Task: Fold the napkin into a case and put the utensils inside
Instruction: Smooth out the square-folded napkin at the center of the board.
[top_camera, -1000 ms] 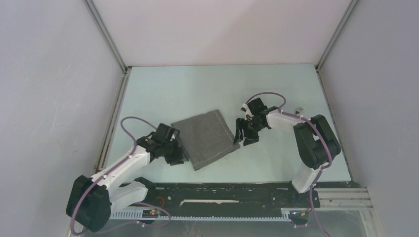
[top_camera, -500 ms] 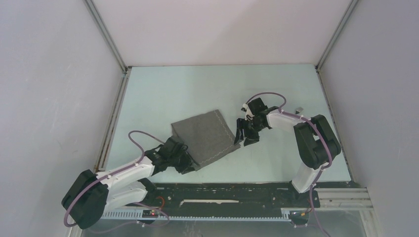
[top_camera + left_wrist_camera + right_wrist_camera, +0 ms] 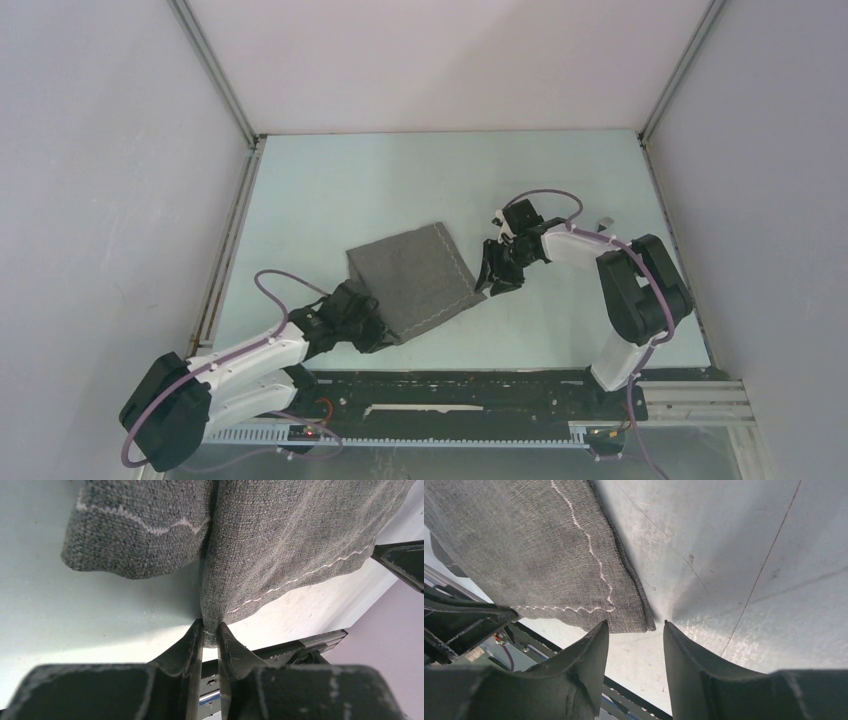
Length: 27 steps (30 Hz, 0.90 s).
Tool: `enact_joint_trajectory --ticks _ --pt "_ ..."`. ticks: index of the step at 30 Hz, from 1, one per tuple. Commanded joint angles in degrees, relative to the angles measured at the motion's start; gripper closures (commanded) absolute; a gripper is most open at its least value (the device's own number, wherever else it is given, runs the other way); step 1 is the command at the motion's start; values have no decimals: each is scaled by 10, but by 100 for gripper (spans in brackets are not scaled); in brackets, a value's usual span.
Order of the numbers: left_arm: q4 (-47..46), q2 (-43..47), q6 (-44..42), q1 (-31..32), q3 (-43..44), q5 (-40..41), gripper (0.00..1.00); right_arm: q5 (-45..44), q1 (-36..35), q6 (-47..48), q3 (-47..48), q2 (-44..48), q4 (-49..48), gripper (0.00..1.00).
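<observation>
The grey napkin [image 3: 415, 278] lies folded flat on the table, turned at an angle. My left gripper [image 3: 388, 333] is at its near corner and is shut on the cloth edge; in the left wrist view the jaws [image 3: 210, 630] pinch a bunched fold of the napkin [image 3: 280, 540]. My right gripper [image 3: 497, 281] is open at the napkin's right corner. In the right wrist view its fingers [image 3: 636, 627] straddle that corner [image 3: 549, 555]. The knife and fork are not clearly in view.
A small silvery piece [image 3: 604, 222] lies on the table beyond the right arm; I cannot tell what it is. The black rail [image 3: 470, 385] runs along the near edge. Walls enclose the table [image 3: 400, 180] on three sides.
My left gripper moved from the napkin's left edge down to its near corner and shut on the cloth there. The right gripper shifted only slightly and stays open.
</observation>
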State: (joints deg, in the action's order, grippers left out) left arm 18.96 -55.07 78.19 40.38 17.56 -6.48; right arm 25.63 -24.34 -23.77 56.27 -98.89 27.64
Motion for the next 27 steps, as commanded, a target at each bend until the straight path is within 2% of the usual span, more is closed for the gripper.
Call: enact_joint_trajectory --ticks 1,5,12,18,24,27 --pt "12 5 -1 3 5 15 83 10 1 -78 -35 31 -30 48" --pt "8 7 -4 3 -2 12 83 8 -4 -110 -65 40 -52 42" --pt "-2 -11 -16 4 5 0 77 -11 -6 -131 -67 23 -68 43" --pt "2 -13 -23 3 10 -1 76 -40 -16 -127 -39 10 -36 44" --pt "9 -6 -25 4 13 0 76 -77 -36 -139 -9 -10 12 49" --pt "12 -2 -27 3 12 -3 72 -98 -46 -145 10 -23 32 54"
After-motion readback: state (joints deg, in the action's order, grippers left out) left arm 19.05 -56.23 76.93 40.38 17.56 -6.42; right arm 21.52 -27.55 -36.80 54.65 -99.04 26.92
